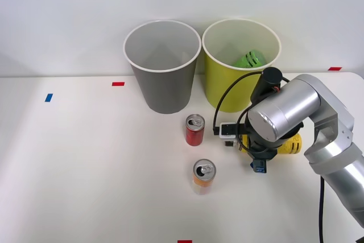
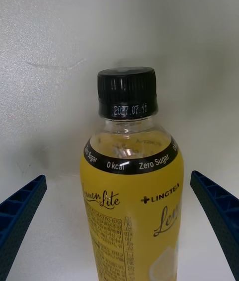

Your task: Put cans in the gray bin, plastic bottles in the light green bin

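R gripper (image 2: pixel 119 231) is hovering w/ fingers (image 2: pixel 20 216) spread wide either side of the yellow bottle (image 2: pixel 130 201), not touching. Bottle's lying on the table (image 1: pixel 85 157), right of the red can (image 1: pixel 195 130) and orange can (image 1: pixel 203 176), near side of the light green bin (image 1: pixel 227 86); green bottle (image 1: pixel 251 60) is sitting inside. Gray bin (image 1: pixel 164 83) is standing left of it.

You have a white table (image 1: pixel 85 157) with a pale wall (image 1: pixel 68 15) behind its far edge. Taking the table as your landmark: a blue tape mark (image 1: pixel 48 97) sits near its far left, a red tape mark (image 1: pixel 118 83) beside it toward the middle, another red mark (image 1: pixel 335 68) at the far right, and a third red mark (image 1: pixel 184 241) at the near edge.
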Robot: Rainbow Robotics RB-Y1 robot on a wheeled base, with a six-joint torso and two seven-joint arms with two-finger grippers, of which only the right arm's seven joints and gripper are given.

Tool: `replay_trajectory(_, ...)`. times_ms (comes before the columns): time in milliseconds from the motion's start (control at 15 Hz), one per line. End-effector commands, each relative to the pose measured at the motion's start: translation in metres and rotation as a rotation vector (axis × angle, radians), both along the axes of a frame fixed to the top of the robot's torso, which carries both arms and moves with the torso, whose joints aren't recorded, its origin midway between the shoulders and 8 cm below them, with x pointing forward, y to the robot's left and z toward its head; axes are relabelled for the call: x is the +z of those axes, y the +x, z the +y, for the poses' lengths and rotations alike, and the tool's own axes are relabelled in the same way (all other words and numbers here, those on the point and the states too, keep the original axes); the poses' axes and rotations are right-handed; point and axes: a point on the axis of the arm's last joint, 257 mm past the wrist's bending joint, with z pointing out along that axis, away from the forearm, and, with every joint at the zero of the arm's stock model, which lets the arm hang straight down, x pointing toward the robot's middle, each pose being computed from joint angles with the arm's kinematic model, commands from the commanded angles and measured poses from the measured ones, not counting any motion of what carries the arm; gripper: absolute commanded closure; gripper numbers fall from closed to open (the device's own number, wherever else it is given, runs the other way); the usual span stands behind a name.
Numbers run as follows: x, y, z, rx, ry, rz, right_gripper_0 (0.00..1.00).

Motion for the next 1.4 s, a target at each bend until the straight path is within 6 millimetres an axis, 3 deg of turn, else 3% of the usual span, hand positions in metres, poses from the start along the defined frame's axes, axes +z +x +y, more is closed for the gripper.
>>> replay_trajectory(67, -0.002, 0.003, -0.002, -0.009, -0.010, 0.003, 0.00)
replay_trajectory(267, -0.002, 0.003, -0.002, -0.006, -0.013, 0.002, 0.00)
replay_trajectory(333, -0.002, 0.004, -0.003, -0.003, -0.017, 0.001, 0.04)
replay_trajectory(467, -0.002, 0.004, -0.004, -0.002, -0.022, -0.001, 0.80)
replay_trajectory(533, -0.002, 0.004, -0.004, -0.002, -0.022, -0.001, 0.94)
replay_trajectory(667, -0.002, 0.004, -0.003, -0.001, -0.020, -0.001, 1.00)
replay_trajectory(1000, -0.001, -0.002, 0.007, -0.002, 0.043, 0.020, 1.00)
replay_trajectory(1400, 0.060, -0.020, 0.046, 0.007, 0.402, -0.067, 1.00)
